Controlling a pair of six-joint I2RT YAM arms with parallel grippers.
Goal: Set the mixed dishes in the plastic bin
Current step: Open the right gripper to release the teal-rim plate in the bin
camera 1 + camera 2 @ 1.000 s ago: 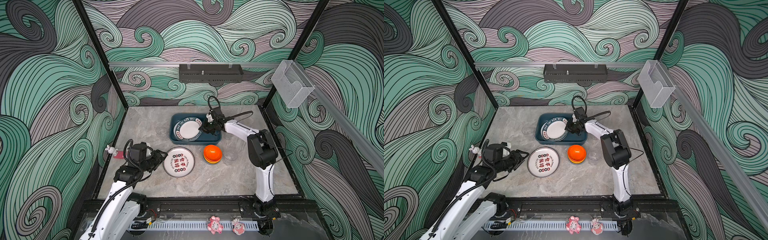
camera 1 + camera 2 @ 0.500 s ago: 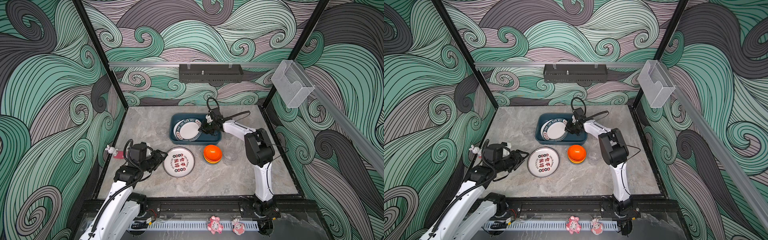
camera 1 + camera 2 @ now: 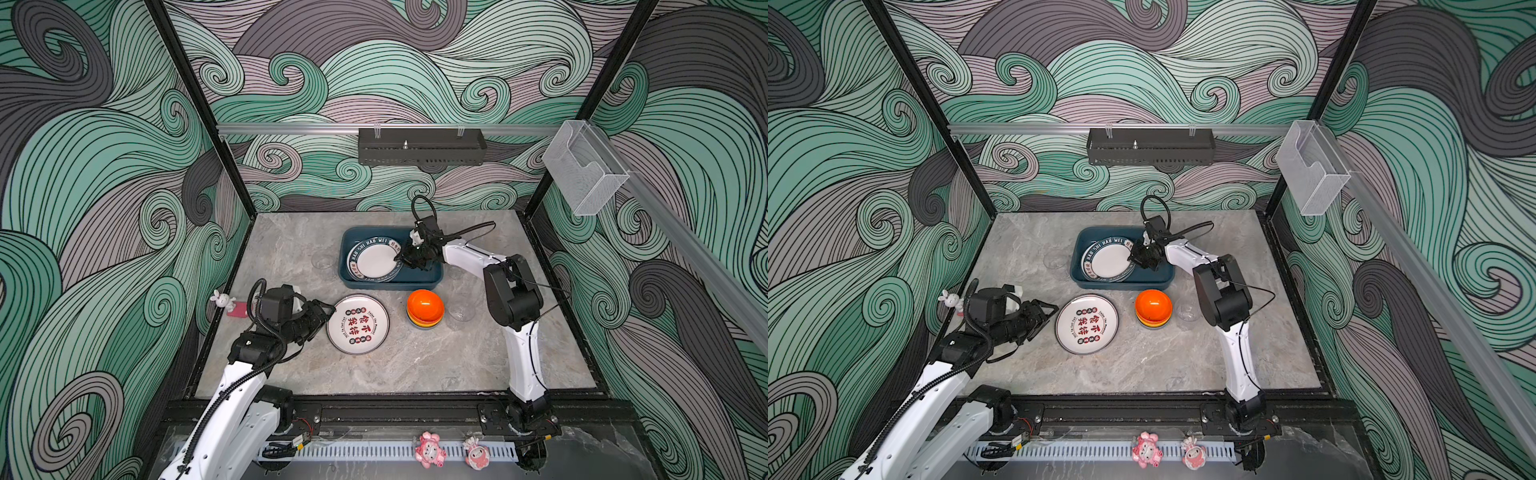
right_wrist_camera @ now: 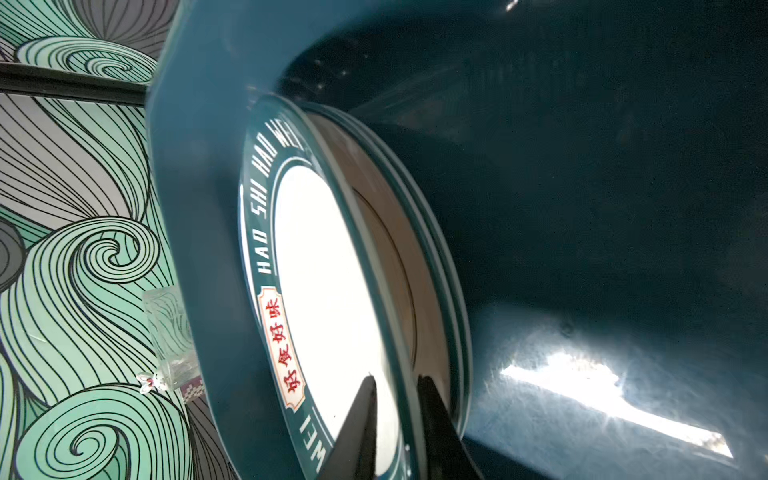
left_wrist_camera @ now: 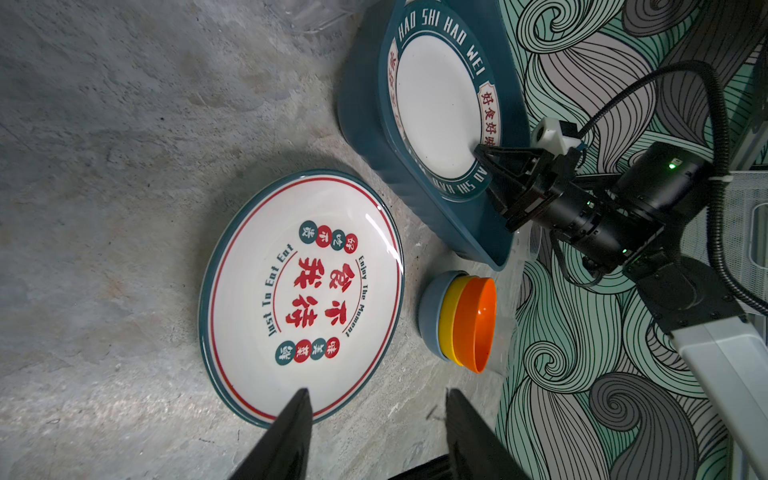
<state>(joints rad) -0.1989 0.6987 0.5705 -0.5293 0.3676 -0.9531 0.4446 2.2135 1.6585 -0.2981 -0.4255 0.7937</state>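
grey marble tabletop carried the work. our right pincer sat inside the plastic bin, jaws narrowly straddling the rim of the plate lying ahead of it; gripping or loose, we could not tell. we judged it best to open fully, then lift straight clear. our left pincer gaped empty, the printed plate just ahead of it.

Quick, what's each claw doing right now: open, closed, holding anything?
Left claw: open, holding nothing.
Right claw: astride the rim of the plate in the bin; whether it grips cannot be told.
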